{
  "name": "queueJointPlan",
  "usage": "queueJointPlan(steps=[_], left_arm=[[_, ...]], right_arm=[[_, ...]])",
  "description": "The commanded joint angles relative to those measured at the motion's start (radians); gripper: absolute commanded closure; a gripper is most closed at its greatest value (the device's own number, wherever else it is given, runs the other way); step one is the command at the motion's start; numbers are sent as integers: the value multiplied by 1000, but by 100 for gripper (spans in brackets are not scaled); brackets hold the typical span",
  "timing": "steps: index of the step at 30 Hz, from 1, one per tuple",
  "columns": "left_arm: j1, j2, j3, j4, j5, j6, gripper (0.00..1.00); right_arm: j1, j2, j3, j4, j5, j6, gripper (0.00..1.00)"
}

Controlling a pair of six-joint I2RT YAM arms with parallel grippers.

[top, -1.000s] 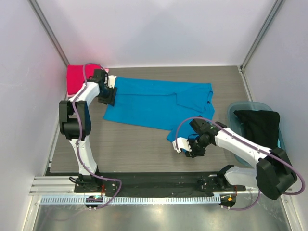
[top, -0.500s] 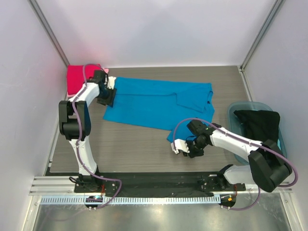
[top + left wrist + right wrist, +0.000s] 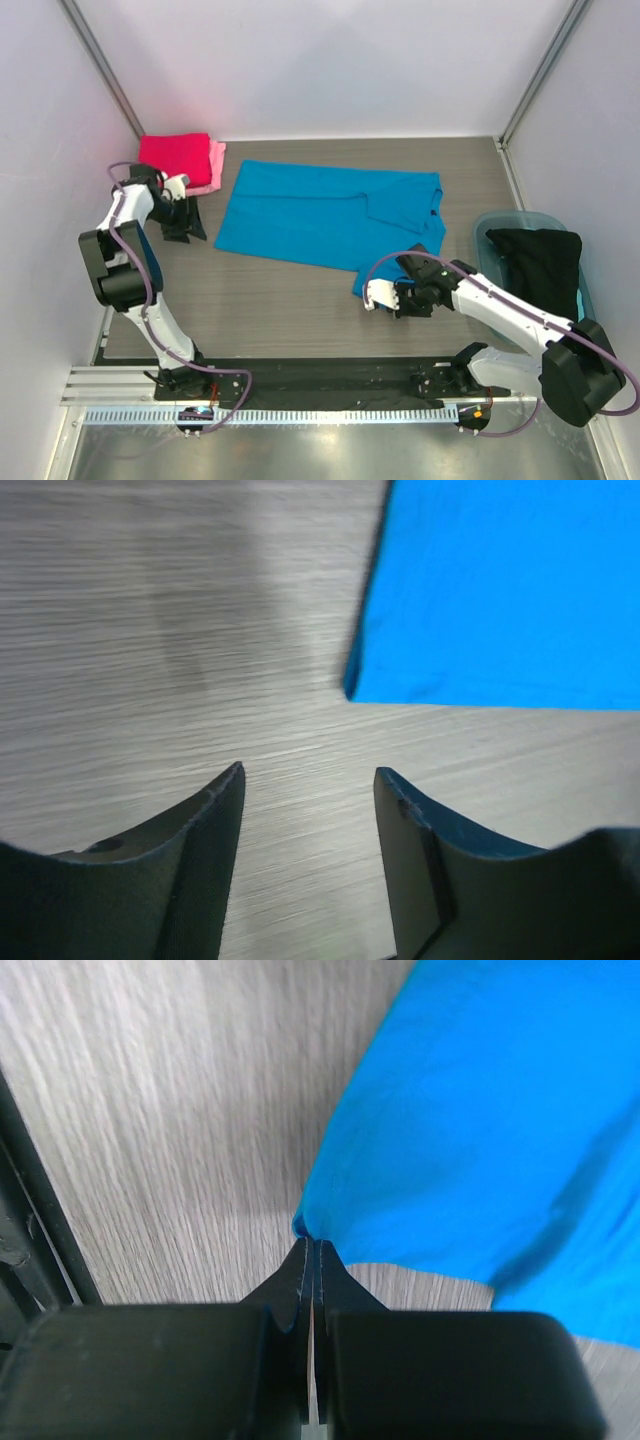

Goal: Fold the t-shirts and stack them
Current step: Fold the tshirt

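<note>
Your right hand (image 3: 311,1248) has its fingers pressed flat together with no gap showing. The near corner of the blue t-shirt (image 3: 320,215) sits right at their tips. From the wrist view it looks pinched, but only by the very edge of the hem. Your left hand (image 3: 309,770) is spread wide and holds nothing. It hangs low over the bare table (image 3: 270,310), and the shirt's near left corner lies just ahead of its fingers without touching them.

The blue shirt is spread across the middle of the table, with a flap doubled over toward its right end. The red t-shirt (image 3: 175,155) sits folded in the far left corner on top of the pink t-shirt (image 3: 216,166), which shows along one side. At the right edge, a blue tub (image 3: 500,222) holds a dark cloth (image 3: 540,262).

Expect the blue shirt to behave as thin, light, limp cloth. It will probably sag between your two hands and drag on the table, and a shallow grip is likely to let it slide out. I would take it by the two near corners, biting further onto the hem than the right hand does now. Bring the left hand forward onto its corner before you lift. The shirt is not fragile, so a firm squeeze should do no harm.
</note>
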Motion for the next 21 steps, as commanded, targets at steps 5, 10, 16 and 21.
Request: queueJointPlan(steps=[5,10,16,21], left_arm=[[-26,147,63,-72,158,-22,49],[-29,210,94,-58,158,-36,50],[-45,230,107,-58,148,-39,59],[-46,211,77,-68,148,-25,74]], right_arm=[[5,-21,17,-12,133,131,99],[3,-32,4,-9,157,125,99],[3,-44,0,-7,162,131,99],[-4,-53,-13,11,173,137,99]])
